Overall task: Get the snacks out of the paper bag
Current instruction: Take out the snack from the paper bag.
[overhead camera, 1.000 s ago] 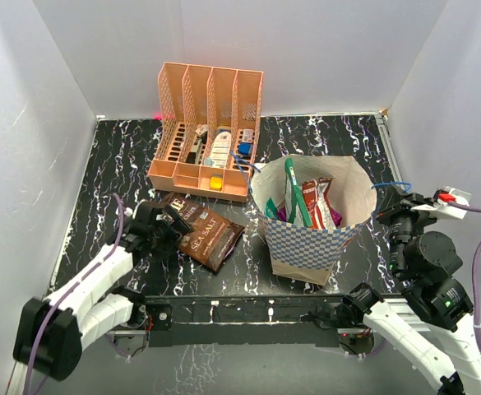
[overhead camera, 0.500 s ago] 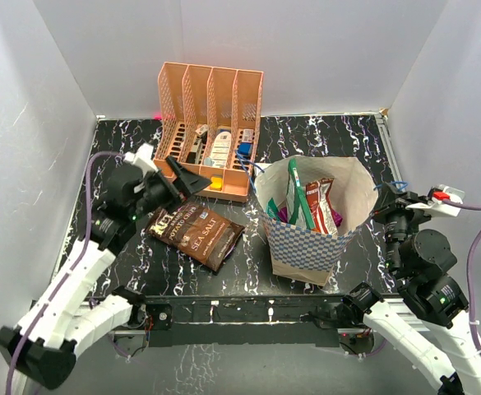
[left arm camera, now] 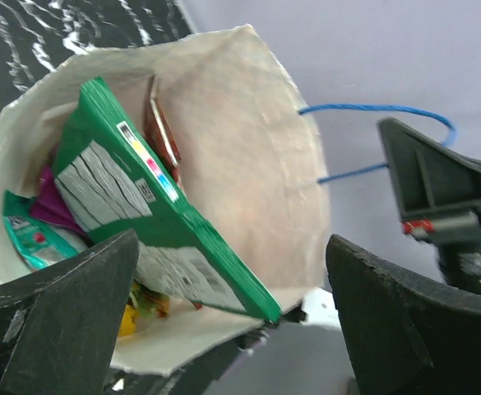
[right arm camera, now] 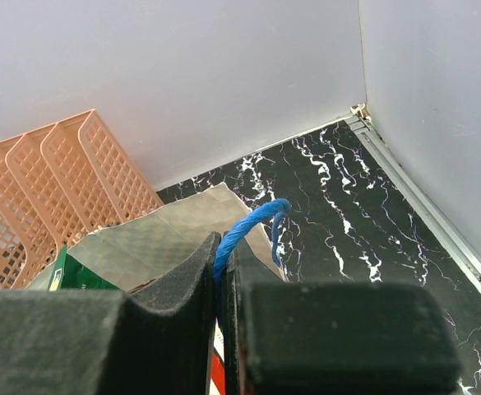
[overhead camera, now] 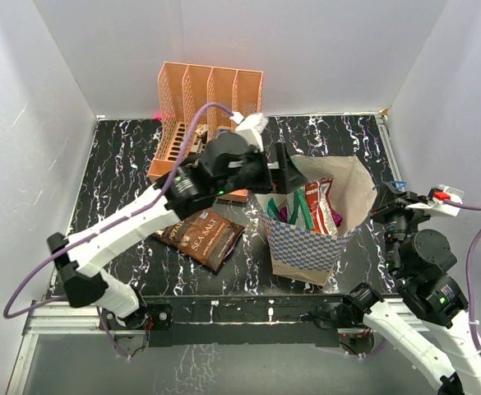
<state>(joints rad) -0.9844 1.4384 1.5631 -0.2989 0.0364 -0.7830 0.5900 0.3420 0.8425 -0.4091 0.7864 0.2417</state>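
The blue-and-white checkered paper bag [overhead camera: 306, 240] stands open at the table's middle right. Inside it are a tall green packet [overhead camera: 294, 197], a red packet [overhead camera: 318, 202] and a purple one [overhead camera: 283, 216]. My left gripper [overhead camera: 283, 177] hovers open over the bag's left rim. In the left wrist view its fingers [left arm camera: 67, 321] straddle the green packet [left arm camera: 141, 206] above the bag mouth [left arm camera: 248, 140], touching nothing. My right gripper [right arm camera: 221, 247] is shut on the bag's blue rope handle [right arm camera: 252, 222] at the right rim. A dark brown Sea Salt packet [overhead camera: 201, 234] lies on the table left of the bag.
An orange perforated file rack [overhead camera: 211, 90] with small items stands at the back, behind my left arm. White walls close in the back and both sides. My right arm's base [overhead camera: 331, 315] sits right of the bag.
My left gripper left the Sea Salt packet on the table, rose, and swung right across the rack to above the bag mouth. My right gripper has stayed on the handle.
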